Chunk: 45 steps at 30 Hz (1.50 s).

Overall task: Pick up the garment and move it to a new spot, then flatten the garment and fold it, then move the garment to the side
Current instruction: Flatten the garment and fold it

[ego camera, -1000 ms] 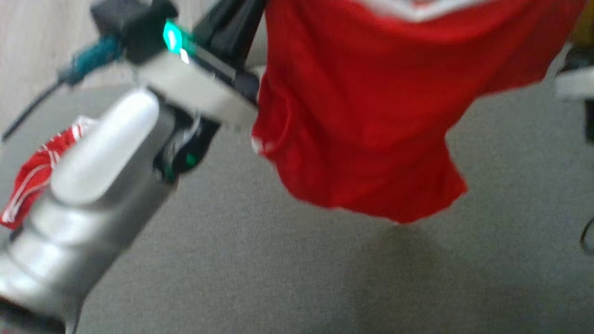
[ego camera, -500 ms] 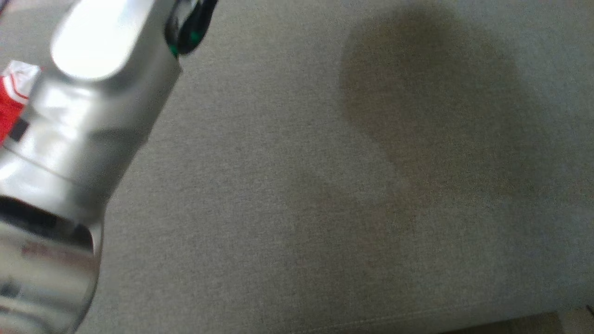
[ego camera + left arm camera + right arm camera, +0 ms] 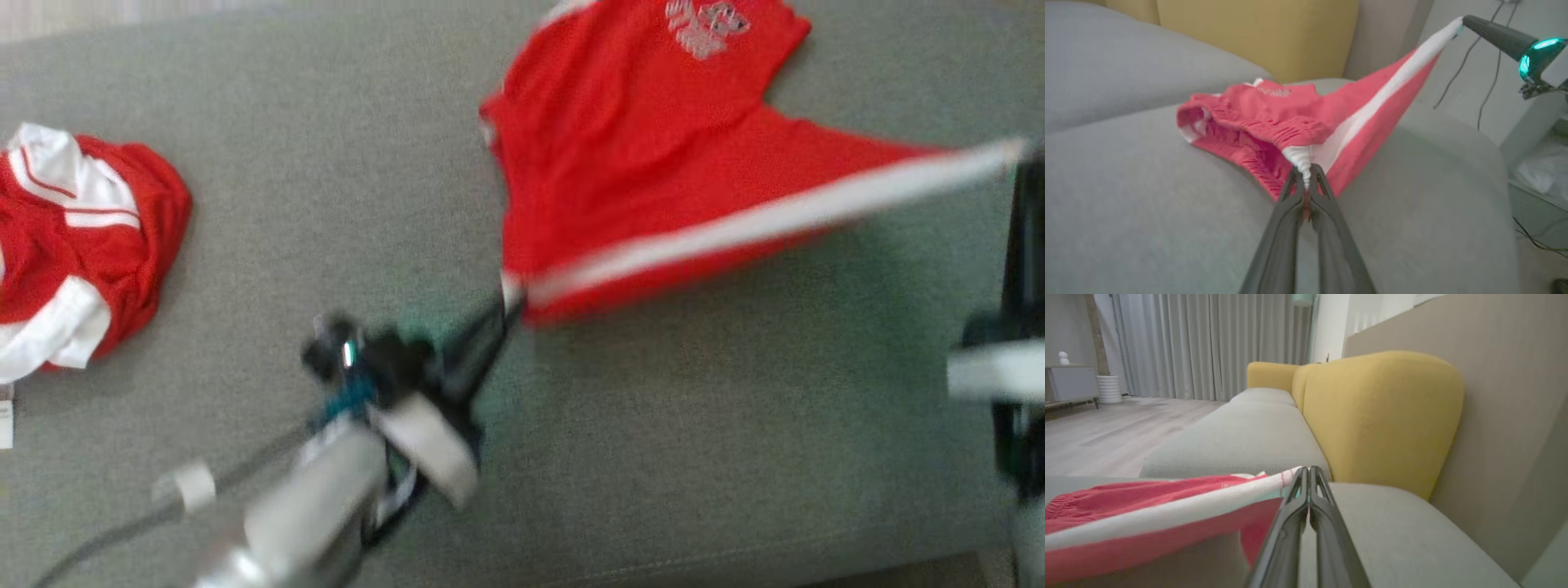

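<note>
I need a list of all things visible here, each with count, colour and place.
sofa seat: 1, grey, under both garments
held garment: 1, red with white stripe, part lying on the seat, part lifted
second garment: 1, red and white, crumpled on the seat, robot's left
back cushions: 2, yellow, behind the seat
curtains: 1 set, grey, far end of room
floor: 1, pale wood, beside the sofa
left gripper: 1, dark, shut on the held garment's corner
right gripper: 1, dark, shut on its stripe end
</note>
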{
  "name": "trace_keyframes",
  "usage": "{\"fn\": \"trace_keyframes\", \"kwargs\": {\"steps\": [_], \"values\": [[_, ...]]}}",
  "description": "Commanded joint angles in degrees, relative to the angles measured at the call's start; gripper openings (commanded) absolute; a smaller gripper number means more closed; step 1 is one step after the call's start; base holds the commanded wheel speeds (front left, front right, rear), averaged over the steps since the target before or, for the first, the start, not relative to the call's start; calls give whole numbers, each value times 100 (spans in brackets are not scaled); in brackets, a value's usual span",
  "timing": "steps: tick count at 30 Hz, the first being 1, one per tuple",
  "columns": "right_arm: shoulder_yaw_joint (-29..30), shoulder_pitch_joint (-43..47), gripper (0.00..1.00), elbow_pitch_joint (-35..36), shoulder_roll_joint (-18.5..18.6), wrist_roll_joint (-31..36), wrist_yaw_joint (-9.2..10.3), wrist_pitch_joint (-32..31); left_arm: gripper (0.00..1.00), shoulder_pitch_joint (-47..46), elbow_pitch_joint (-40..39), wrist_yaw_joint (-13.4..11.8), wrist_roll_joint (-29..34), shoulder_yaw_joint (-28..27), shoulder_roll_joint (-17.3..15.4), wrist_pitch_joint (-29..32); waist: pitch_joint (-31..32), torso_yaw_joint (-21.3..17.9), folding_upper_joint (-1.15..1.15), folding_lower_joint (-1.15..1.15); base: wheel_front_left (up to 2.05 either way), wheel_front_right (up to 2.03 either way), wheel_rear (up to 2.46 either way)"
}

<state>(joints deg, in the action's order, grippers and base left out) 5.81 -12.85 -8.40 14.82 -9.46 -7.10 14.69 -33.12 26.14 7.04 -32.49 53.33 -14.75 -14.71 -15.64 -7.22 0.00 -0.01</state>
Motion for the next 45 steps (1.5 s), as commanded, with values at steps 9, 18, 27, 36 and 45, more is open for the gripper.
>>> {"fn": "trace_keyframes", "kwargs": {"steps": [9,18,27,36,45], "values": [[327,2198,0,1725,-254,67,-39,-69,0,2019,-1114,-673,-114,-264,-520,-29,728,-84,0,1,0,0,0],[276,1819,0,1751,-83,-136,-39,-570,0,1893,-2128,-822,-465,-502,-392,212,711,253,0,1,0,0,0],[-289,-176,0,0,765,-484,-39,-1023,0,618,-1069,-451,-1225,-962,585,418,112,620,0,1,0,0,0],[-1440,-2313,0,-2103,1150,-842,-39,-779,0,-496,31,-225,-1441,-1064,974,584,-413,891,0,1,0,0,0],[-2338,-3759,0,-3603,1272,-837,-39,-476,0,-1233,695,-141,-1399,-998,1118,382,-900,1125,0,1,0,0,0]]}}
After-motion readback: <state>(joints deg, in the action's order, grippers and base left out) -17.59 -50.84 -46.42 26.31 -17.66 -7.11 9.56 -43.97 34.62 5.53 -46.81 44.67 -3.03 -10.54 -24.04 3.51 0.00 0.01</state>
